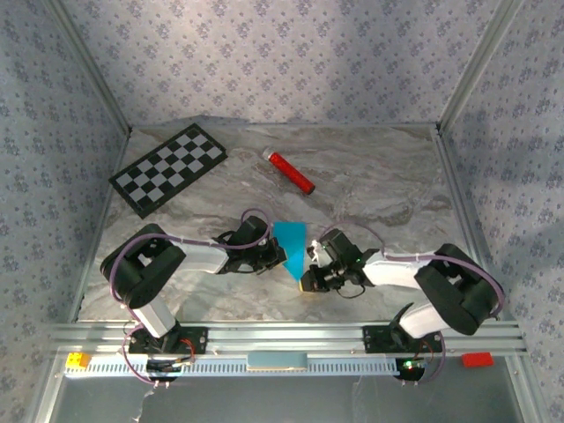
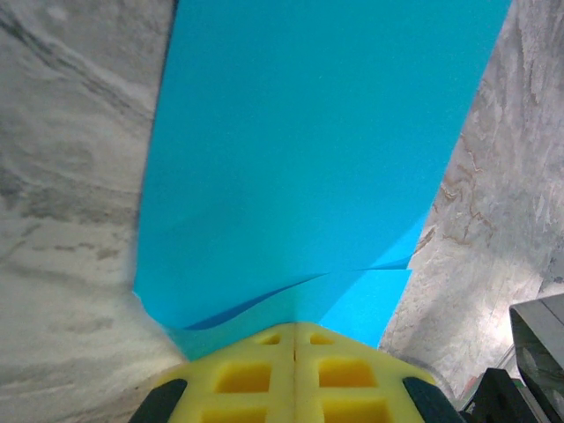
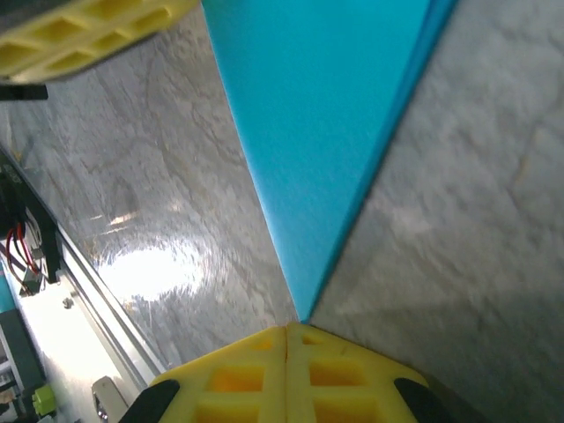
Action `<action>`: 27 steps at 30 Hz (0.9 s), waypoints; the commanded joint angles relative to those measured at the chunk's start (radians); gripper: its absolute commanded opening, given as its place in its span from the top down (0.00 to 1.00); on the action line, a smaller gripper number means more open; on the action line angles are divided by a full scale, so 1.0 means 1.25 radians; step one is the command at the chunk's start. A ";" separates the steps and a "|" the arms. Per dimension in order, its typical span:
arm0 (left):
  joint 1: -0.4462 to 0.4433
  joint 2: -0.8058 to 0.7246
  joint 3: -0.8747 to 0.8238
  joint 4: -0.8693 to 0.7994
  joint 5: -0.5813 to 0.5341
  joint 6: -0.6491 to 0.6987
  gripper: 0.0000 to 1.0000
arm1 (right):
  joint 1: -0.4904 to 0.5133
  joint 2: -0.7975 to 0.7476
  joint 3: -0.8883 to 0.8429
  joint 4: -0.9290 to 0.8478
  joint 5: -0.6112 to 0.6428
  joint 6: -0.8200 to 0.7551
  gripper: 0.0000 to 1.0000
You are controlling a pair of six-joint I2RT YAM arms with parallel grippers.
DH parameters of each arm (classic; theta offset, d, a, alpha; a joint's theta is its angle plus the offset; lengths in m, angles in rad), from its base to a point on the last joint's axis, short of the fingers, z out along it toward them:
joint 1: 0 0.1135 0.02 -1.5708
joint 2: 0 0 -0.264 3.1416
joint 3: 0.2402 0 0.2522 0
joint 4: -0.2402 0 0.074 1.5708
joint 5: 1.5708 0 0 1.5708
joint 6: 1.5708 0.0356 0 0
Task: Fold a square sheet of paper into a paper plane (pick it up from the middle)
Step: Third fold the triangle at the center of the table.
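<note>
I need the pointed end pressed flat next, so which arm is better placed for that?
Right, probably. The right gripper, shut, sits just at the pointed end of the paper; the left gripper rests at a wider part, by a lifted layer.

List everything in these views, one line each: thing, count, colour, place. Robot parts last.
folded paper: one, bright cyan-blue, table centre, tapering to a near point
checkerboard: one, black and white, far left of table
cylinder: one, red, far centre, lying flat
table: one, marbled grey
rail: one, silver, near edge
small block: one, yellow, left end of the rail
small tag: one, red, right end of the rail
walls: patterned blue-grey, around the table
left arm: one, black and white; yellow jaws shut at the paper's left side
right arm: one, black and white; yellow jaws shut at the paper's point
</note>
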 commanded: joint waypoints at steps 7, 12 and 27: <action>-0.009 0.017 -0.004 -0.066 -0.037 0.002 1.00 | -0.036 -0.052 0.127 -0.139 0.004 0.011 0.94; -0.012 0.022 -0.002 -0.062 -0.035 0.001 1.00 | -0.036 0.079 0.195 -0.106 -0.008 0.031 0.95; -0.012 0.019 0.005 -0.070 -0.034 0.005 1.00 | -0.037 0.183 0.180 -0.108 0.007 0.036 0.96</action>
